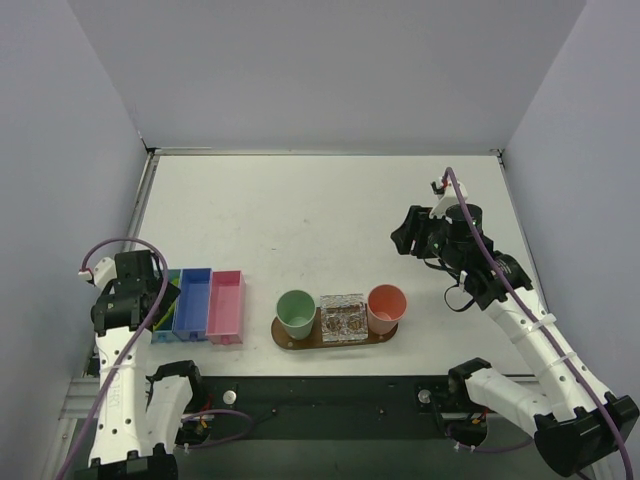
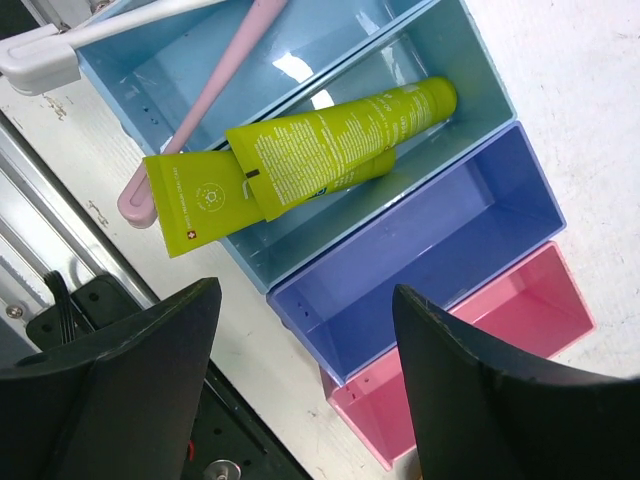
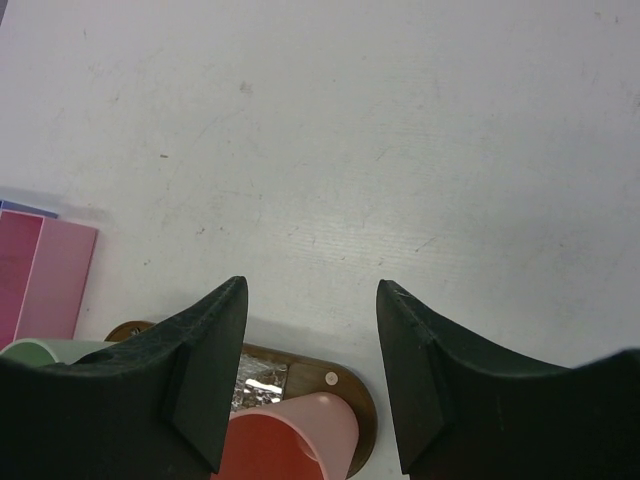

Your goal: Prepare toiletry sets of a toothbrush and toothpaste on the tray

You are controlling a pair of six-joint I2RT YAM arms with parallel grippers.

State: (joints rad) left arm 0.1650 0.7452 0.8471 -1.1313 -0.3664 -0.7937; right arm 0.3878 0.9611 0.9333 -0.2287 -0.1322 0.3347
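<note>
The brown oval wooden tray (image 1: pixel 283 336) lies at the table's near edge and carries a green cup (image 1: pixel 296 312), a silvery clear cup (image 1: pixel 342 317) and a pink cup (image 1: pixel 386 307). In the left wrist view a pink toothbrush (image 2: pixel 215 90) lies in a light-blue bin (image 2: pixel 150 80). Lime-green toothpaste tubes (image 2: pixel 335 135) lie in the teal bin (image 2: pixel 470 90) beside it. My left gripper (image 2: pixel 305 292) is open and empty above the bins (image 1: pixel 153 292). My right gripper (image 3: pixel 312 285) is open and empty, raised behind the tray's right end (image 1: pixel 403 238). The tray's end (image 3: pixel 355 395) and the pink cup (image 3: pixel 290 440) show below it.
An empty blue bin (image 2: pixel 440 235) and an empty pink bin (image 2: pixel 490 330) stand right of the teal one; they also show in the top view, blue (image 1: pixel 192 303) and pink (image 1: pixel 225 306). A white stick-like object (image 2: pixel 60 48) rests across the light-blue bin's corner.
</note>
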